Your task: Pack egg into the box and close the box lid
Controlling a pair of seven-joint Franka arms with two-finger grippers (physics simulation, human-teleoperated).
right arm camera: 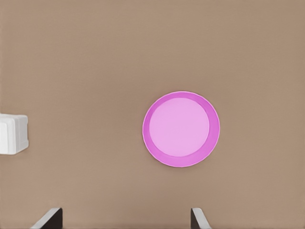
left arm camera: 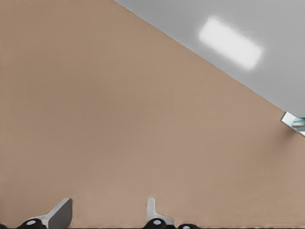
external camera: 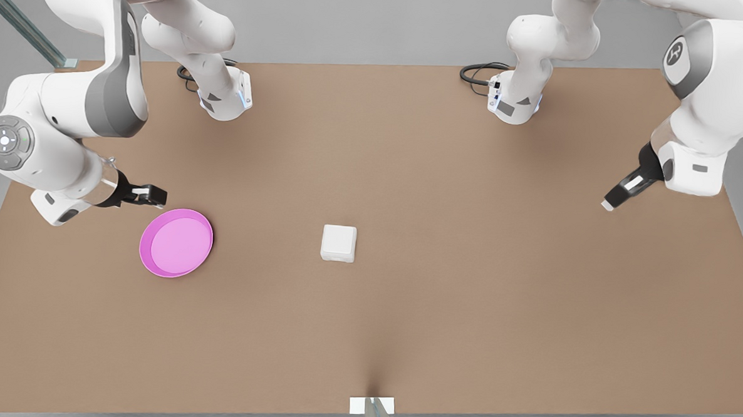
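centrally on the brown table [external camera: 410, 172] sits the box [external camera: 338, 243], a small white square carton with the box lid [external camera: 339, 238] lying flat on top, closed. a round pink plate [external camera: 176, 242] rests towards the front view's left, well apart from the box, and its surface is bare.

right gripper [external camera: 149, 194]: carried by the arm on the front view's left, it hangs just beside the far rim of the plate and above the table. in the right wrist view the plate [right arm camera: 181, 129] lies ahead of the two fingertips [right arm camera: 47, 219], which stand far apart, with nothing held between them; an edge of the box [right arm camera: 13, 134] appears off to one side, away from the plate. the box is therefore well apart from this gripper, beyond the plate towards the front view's right.

left gripper [external camera: 623, 189]: carried by the arm on the front view's right, it is raised near that edge of the table, angled downward, and well apart from the box. in the left wrist view its fingertips [left arm camera: 59, 215] are spread over bare table [left arm camera: 119, 119], gripping nothing; the table's edge and grey floor lie beyond.
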